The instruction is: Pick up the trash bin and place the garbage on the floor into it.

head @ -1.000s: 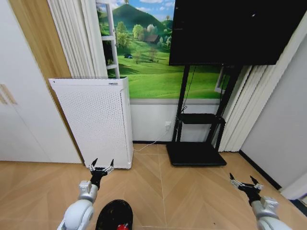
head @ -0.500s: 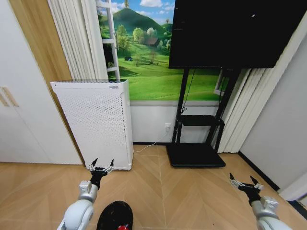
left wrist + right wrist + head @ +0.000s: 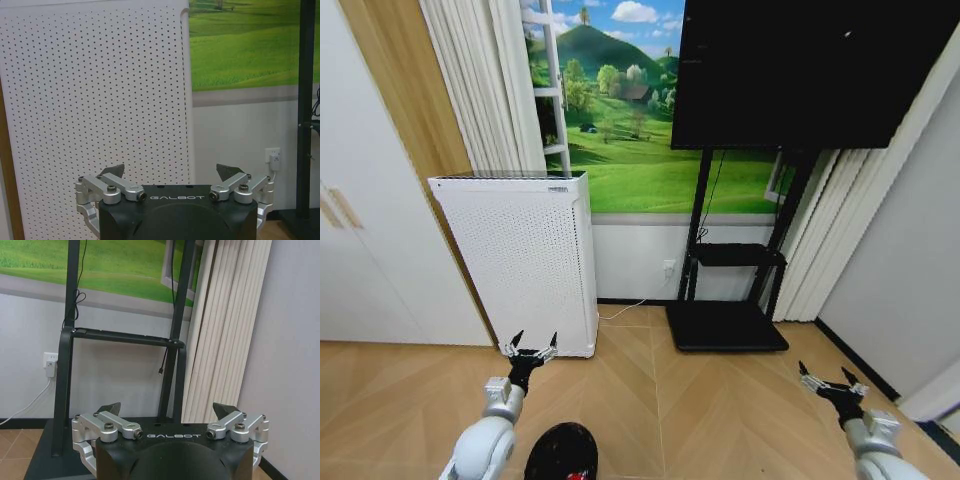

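Note:
The trash bin, black and round, stands on the wooden floor at the bottom edge of the head view, just right of my left forearm. A small red spot shows at its lowest visible part; I cannot tell what it is. The garbage is otherwise out of view. My left gripper is held open above the floor beyond the bin, facing the white appliance, with nothing between its fingers. My right gripper hangs open and empty at the lower right. The wrist views show the same open left gripper and right gripper.
A tall white perforated appliance stands against the wall ahead on the left. A black TV stand with a large dark screen is ahead on the right. White cupboards lie to the left, curtains and a grey wall to the right.
The whole head picture has shifted slightly downward, so the camera has moved. The bin now sits lower at the frame's edge. Both arms keep their pose.

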You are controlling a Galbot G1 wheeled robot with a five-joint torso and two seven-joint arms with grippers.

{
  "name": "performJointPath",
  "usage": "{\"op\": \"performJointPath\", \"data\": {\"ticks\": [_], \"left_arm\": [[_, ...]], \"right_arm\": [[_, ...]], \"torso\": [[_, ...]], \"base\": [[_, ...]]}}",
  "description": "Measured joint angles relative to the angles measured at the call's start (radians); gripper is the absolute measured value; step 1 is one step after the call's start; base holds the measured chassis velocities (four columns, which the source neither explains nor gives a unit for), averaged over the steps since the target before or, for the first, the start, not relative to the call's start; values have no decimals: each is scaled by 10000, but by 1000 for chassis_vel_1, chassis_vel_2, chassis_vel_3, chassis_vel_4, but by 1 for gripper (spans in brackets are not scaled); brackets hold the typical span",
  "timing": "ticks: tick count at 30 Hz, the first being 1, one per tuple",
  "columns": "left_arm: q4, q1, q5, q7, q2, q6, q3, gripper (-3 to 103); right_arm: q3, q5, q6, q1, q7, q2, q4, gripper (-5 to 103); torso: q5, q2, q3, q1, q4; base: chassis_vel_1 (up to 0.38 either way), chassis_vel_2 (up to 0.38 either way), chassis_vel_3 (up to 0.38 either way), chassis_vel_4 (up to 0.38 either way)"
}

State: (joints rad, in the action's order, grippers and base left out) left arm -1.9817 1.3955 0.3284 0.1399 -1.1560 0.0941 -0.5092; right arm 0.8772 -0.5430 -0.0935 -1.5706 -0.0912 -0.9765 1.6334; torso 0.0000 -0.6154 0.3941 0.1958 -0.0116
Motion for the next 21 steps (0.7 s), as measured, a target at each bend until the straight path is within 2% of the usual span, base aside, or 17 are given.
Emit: {"op": "performJointPath", "data": {"ticks": [21], "left_arm": [[0,0,0,0,0,0,0,100]], "right_arm": [[0,0,0,0,0,0,0,100]], "torso": [[0,-939,560,379,0]], "base": [[0,0,0,0]]}}
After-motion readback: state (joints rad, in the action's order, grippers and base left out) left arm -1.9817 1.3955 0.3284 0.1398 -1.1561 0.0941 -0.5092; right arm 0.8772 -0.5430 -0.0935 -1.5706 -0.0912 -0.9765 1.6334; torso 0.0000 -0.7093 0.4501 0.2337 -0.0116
